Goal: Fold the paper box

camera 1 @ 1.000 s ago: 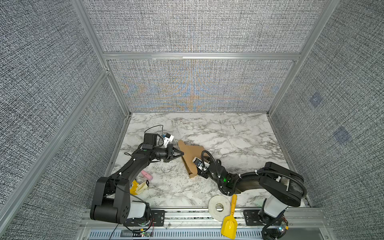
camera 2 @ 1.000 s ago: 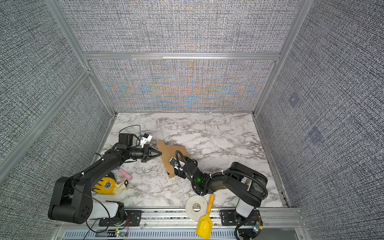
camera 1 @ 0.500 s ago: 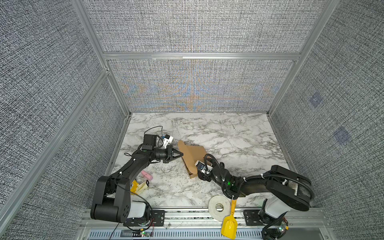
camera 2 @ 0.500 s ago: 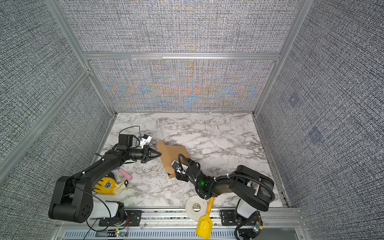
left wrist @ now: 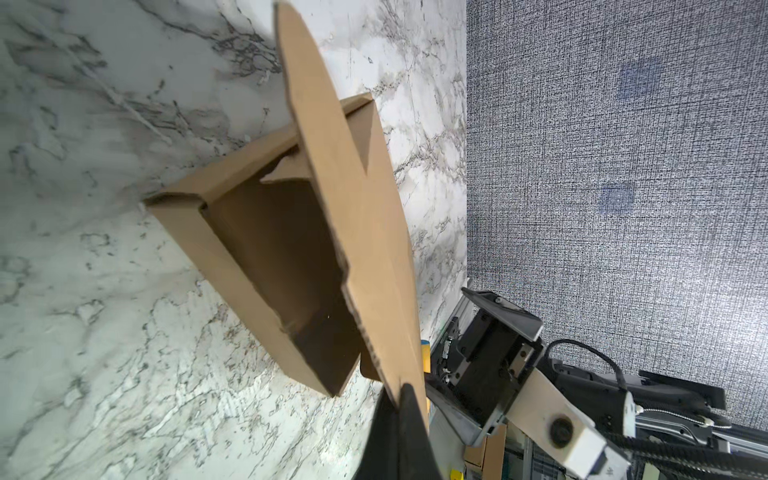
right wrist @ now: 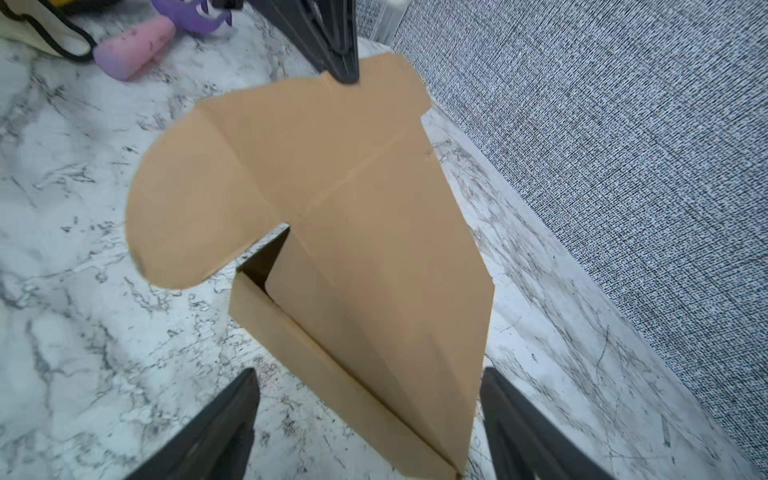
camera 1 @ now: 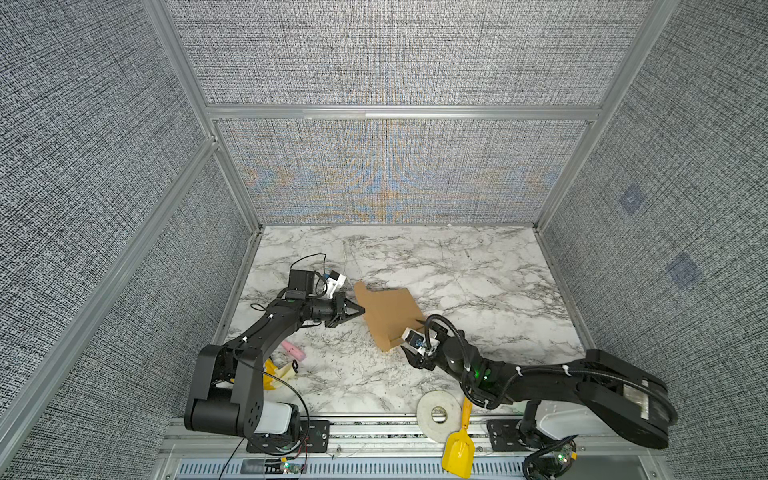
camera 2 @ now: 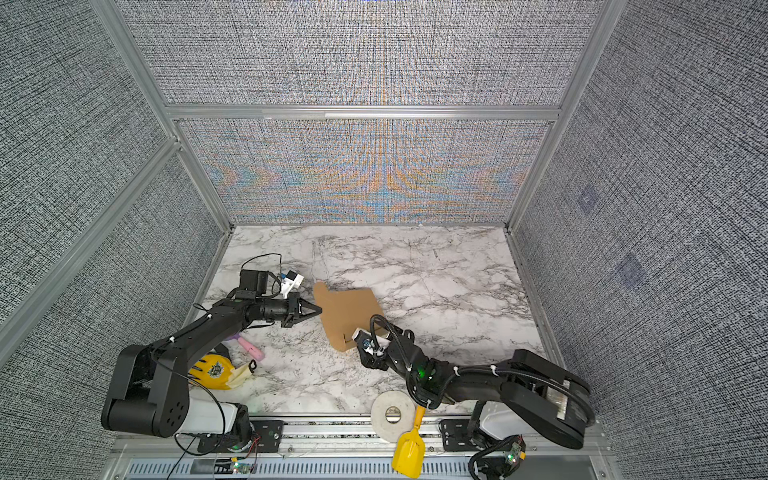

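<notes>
Just below mid-frame, on the white marble tabletop (camera 1: 478, 291) walled by grey woven panels (camera 1: 395, 62), the paper box (camera 1: 388, 309) sat half-folded, lid raised. Left gripper (camera 1: 360, 309) pinched the lid's edge; right gripper (right wrist: 369, 376) gaped wide at its lower corner.

Top views overhead — wrist views near paper box (right wrist: 374, 249).

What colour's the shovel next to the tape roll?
The shovel is yellow; it shows best in a top view.
</notes>
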Robot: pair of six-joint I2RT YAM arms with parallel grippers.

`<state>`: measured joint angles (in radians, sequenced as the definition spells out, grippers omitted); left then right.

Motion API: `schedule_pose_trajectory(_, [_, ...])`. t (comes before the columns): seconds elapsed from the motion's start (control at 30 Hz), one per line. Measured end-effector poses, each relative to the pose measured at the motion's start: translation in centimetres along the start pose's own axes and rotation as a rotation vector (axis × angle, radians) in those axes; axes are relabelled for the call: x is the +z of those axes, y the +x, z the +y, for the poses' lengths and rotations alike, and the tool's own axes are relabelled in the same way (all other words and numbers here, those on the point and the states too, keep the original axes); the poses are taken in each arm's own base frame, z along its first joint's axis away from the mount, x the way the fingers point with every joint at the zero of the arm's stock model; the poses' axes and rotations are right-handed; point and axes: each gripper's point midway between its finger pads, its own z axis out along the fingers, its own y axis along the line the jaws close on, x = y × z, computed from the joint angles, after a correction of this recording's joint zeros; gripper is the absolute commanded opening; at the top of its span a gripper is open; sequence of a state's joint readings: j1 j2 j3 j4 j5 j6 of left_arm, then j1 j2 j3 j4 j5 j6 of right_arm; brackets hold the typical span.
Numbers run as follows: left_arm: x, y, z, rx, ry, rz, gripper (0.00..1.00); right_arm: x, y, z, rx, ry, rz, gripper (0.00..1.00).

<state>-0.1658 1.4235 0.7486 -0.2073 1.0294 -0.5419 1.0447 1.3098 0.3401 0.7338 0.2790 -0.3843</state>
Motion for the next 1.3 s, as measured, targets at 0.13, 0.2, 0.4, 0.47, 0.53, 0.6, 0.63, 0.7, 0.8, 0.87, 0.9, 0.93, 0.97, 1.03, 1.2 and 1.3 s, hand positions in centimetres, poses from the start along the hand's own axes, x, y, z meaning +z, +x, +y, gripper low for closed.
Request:
schedule_pose_trajectory(0.13, [0.2,0.6,0.9,-0.023,-0.016,0.008,0.04,-1.1,-1.9,-2.0,0.064,0.024,-0.029,0.82])
schedule_pose_trajectory(0.2, [0.3,1.0,1.3,-0.029,-0.019,0.010,0.04,-1.2,-2.9,-3.8,0.129,0.064,-0.039,0.80])
schedule_pose_trajectory(0.4, [0.4,1.3,2.3,-0.034,-0.042,0.006,0.07,1.1,-4.3,-8.0,0.337,0.164,0.012,0.73])
schedule_pose_trajectory(0.47, [0.5,1.3,2.5,-0.028,-0.048,0.004,0.11,2.6,-4.6,-7.9,0.379,0.159,0.033,0.69])
schedule_pose_trajectory(0.53, [0.6,1.3,3.1,-0.033,-0.064,0.000,0.15,4.3,-4.3,-7.5,0.409,0.150,0.066,0.66])
schedule_pose_trajectory(0.6, [0.7,1.3,3.6,-0.041,-0.075,0.001,0.20,5.7,-3.5,-6.8,0.436,0.136,0.097,0.64])
schedule_pose_trajectory(0.63, [0.8,1.3,3.7,-0.039,-0.080,-0.001,0.24,6.3,-3.0,-6.4,0.450,0.130,0.115,0.63])
schedule_pose_trajectory(0.7, [0.8,1.2,3.9,-0.035,-0.090,-0.007,0.30,7.4,-1.8,-5.4,0.474,0.110,0.150,0.62])
schedule_pose_trajectory(0.8, [0.8,1.4,4.5,-0.039,-0.110,-0.011,0.39,8.9,0.1,-4.0,0.495,0.084,0.204,0.61])
schedule_pose_trajectory(0.87, [0.7,1.4,4.7,-0.038,-0.125,-0.017,0.42,9.6,1.0,-3.2,0.504,0.073,0.232,0.61])
schedule_pose_trajectory(0.9, [0.6,1.3,4.6,-0.029,-0.129,-0.024,0.44,9.8,1.4,-3.0,0.509,0.070,0.243,0.60])
schedule_pose_trajectory(0.93, [0.5,1.2,4.5,-0.016,-0.133,-0.032,0.45,10.0,1.7,-2.7,0.511,0.065,0.251,0.60])
schedule_pose_trajectory(0.97, [0.4,1.1,4.5,-0.010,-0.136,-0.037,0.45,10.0,2.0,-2.4,0.512,0.063,0.258,0.60])
schedule_pose_trajectory(1.03, [0.3,1.1,4.5,-0.006,-0.142,-0.043,0.46,10.2,2.5,-2.1,0.515,0.060,0.272,0.60])
schedule_pose_trajectory(1.2, [-0.4,0.4,4.3,0.025,-0.157,-0.080,0.48,10.1,3.0,-1.7,0.515,0.055,0.284,0.60])
schedule_pose_trajectory(1.3, [-0.7,0.4,4.4,0.039,-0.165,-0.090,0.48,10.5,3.2,-1.4,0.518,0.054,0.278,0.60])
